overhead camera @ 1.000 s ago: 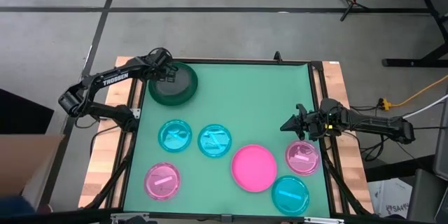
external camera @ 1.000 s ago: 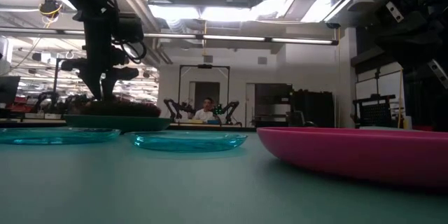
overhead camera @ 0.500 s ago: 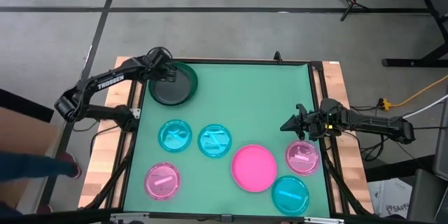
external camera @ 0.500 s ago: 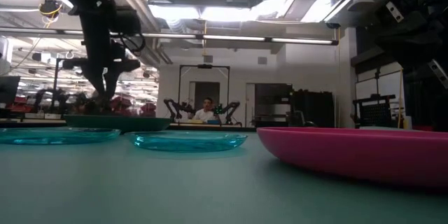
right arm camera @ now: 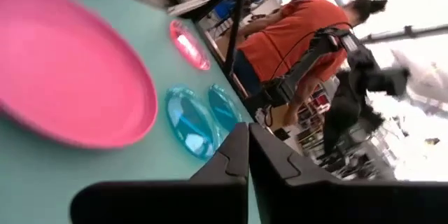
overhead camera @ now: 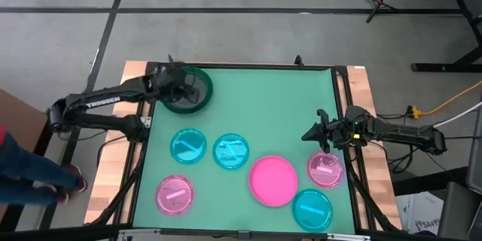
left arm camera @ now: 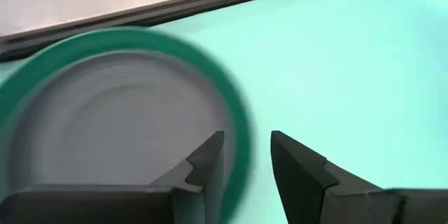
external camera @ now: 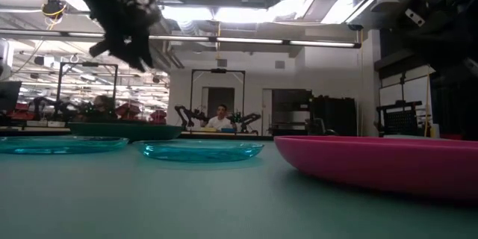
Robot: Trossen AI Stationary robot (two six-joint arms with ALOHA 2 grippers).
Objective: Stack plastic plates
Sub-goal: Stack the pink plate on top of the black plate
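A green-topped desk seen from above carries round, shallow plastic plates. At the far left corner sits the large dark green plate with a dark grey plate nested inside it. The left gripper hangs above this pair, raised clear of it; from its own wrist camera its jaws stand slightly apart with nothing between them, poised over the green rim where it meets the bare desk. Nearer the front, two cyan translucent plates lie side by side: one to the left, one just beside it toward the middle. A small translucent pink plate lies at the front left. A larger solid pink plate lies front of centre, with another small translucent pink plate just beside it on the right and a third cyan plate at the front right corner. The right gripper waits by the desk's right edge, near that right-hand pink plate, its jaws closed on nothing. A person in an orange shirt shows in the room beyond.
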